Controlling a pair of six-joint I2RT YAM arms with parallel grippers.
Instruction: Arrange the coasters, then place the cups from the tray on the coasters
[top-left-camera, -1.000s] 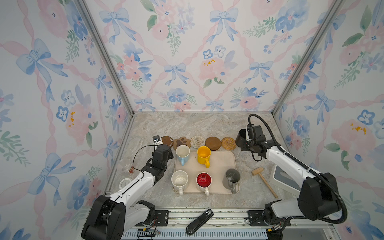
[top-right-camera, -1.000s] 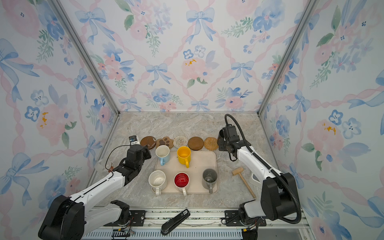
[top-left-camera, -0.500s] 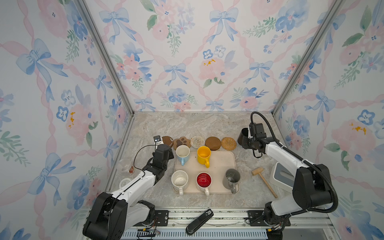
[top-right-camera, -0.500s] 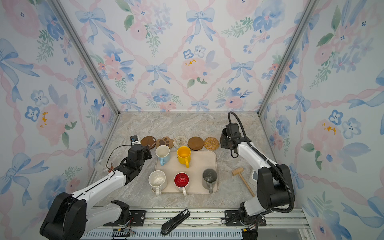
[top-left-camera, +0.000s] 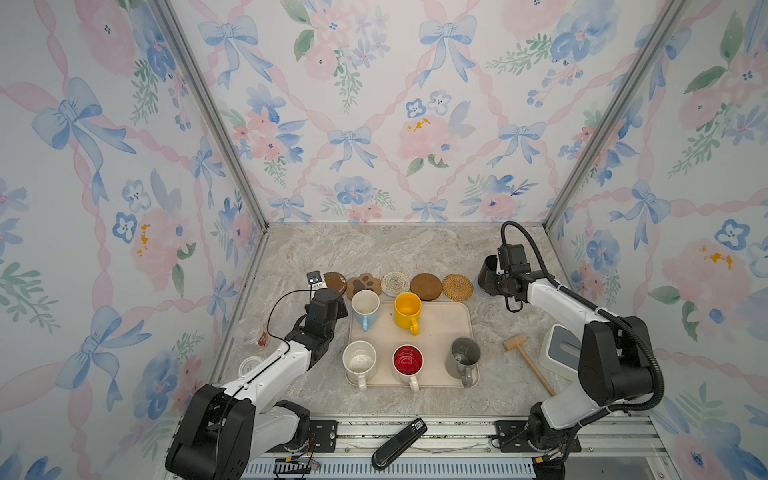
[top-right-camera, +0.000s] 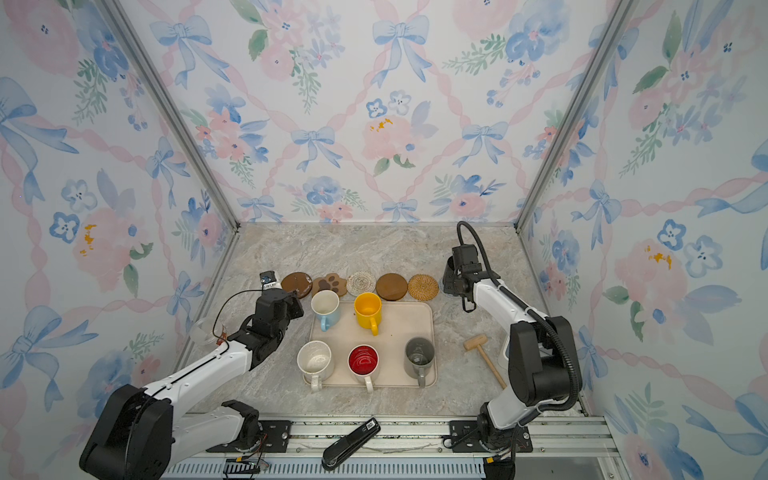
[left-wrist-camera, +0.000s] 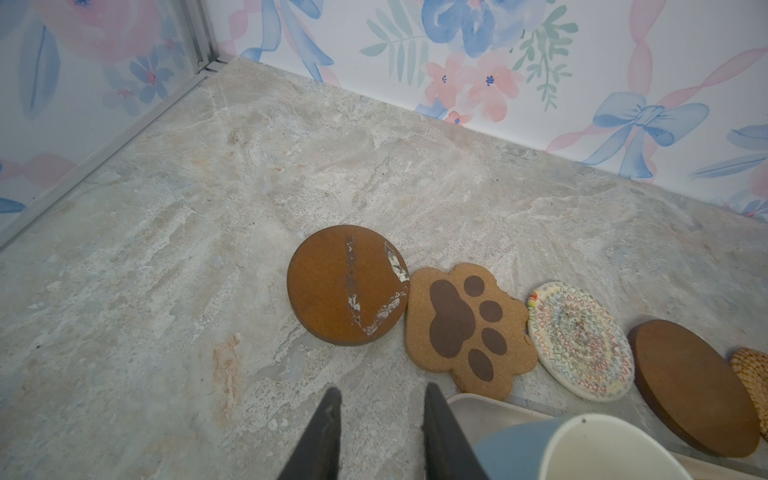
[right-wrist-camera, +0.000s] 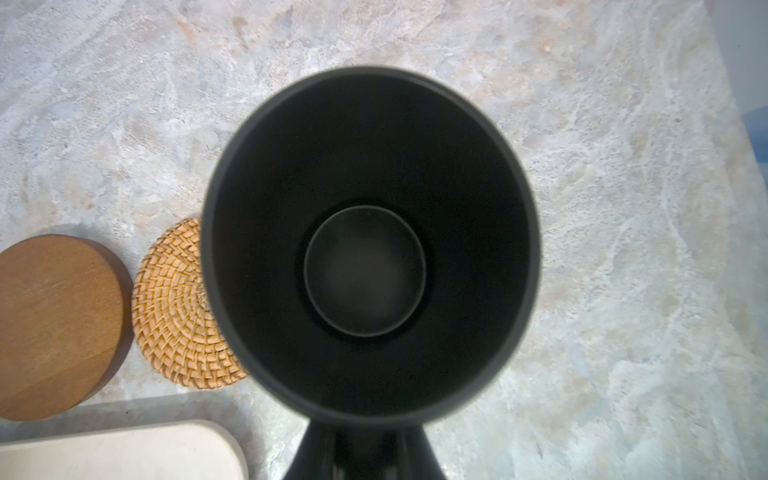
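Note:
Five coasters lie in a row behind the tray (top-left-camera: 440, 332): dark brown round (top-left-camera: 335, 282), paw-shaped (top-left-camera: 364, 286), cream woven (top-left-camera: 395, 283), wooden disc (top-left-camera: 426, 286), tan rattan (top-left-camera: 457, 286). Right of the rattan one, my right gripper (right-wrist-camera: 365, 440) is shut on the handle side of the black mug (top-left-camera: 487, 276), upright. A sliver of grey-blue mat (top-left-camera: 477, 287) shows at its foot. On the tray stand the light blue (top-left-camera: 365, 307), yellow (top-left-camera: 407, 309), speckled cream (top-left-camera: 359, 361), red-inside (top-left-camera: 407, 360) and grey (top-left-camera: 462, 355) mugs. My left gripper (left-wrist-camera: 381, 390) is open and empty, just left of the light blue mug.
A wooden mallet (top-left-camera: 523, 357) and a white-and-grey box (top-left-camera: 559, 353) lie right of the tray. Clear plastic cups (top-left-camera: 251, 332) sit by the left wall. A black stapler (top-left-camera: 399, 442) rests on the front rail.
The right arm has pulled its elbow in, and the black mug has shifted slightly to the right. The left arm has hardly moved.

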